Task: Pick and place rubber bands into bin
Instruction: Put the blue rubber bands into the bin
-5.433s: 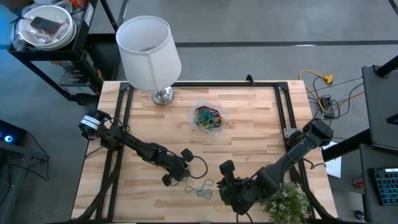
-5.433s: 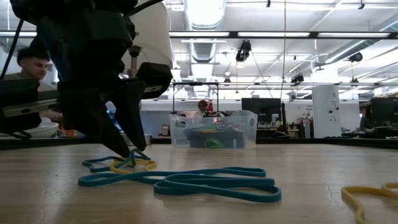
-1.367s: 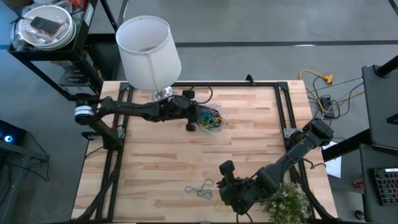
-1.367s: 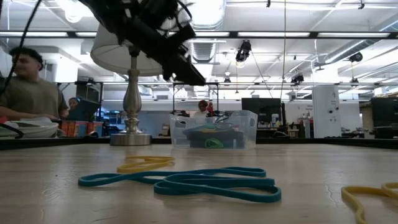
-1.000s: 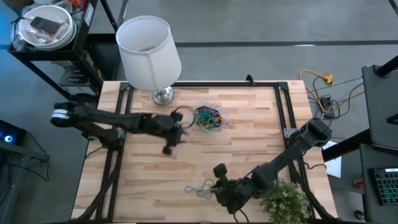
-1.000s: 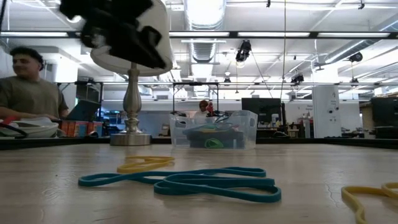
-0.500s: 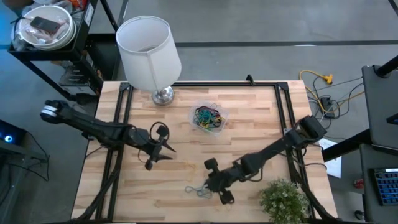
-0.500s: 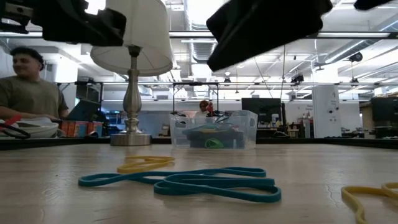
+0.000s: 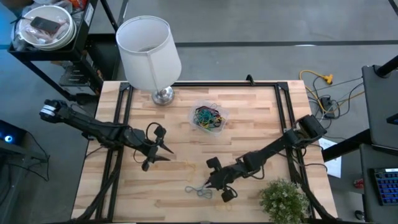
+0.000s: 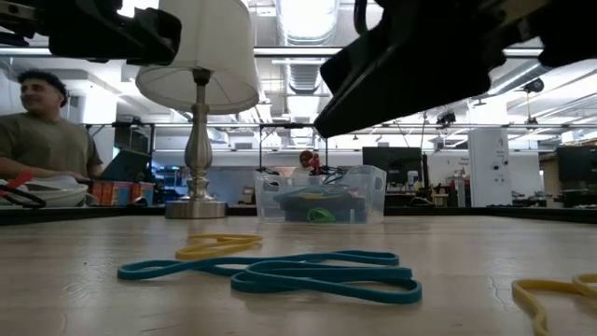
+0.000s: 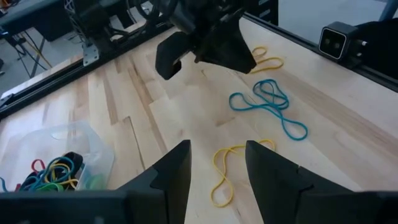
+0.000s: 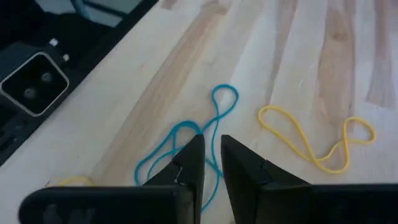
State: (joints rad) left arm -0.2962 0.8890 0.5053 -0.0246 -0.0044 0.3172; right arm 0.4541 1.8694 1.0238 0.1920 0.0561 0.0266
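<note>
Step in hand, likely: picking blue rubber band (image 12: 205, 134), lower centre in high view. Right gripper (image 12: 211, 158) above it, fingers narrowly apart, empty; should descend straight, pinch one strand. Left gripper (image 11: 217, 165) centre-left, spread, empty. Clear bin (image 9: 208, 117) upper centre, holding bands. Yellow band (image 12: 317, 142) beside blue. Wooden table (image 9: 261, 118); lamp (image 9: 149, 53) upper left; person (image 10: 37, 131) at left in low view.

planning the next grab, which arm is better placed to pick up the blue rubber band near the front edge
Right. The right gripper hangs just beside the blue rubber band, fingers pointed at it in its wrist view. The left gripper is farther off, mid-table.
</note>
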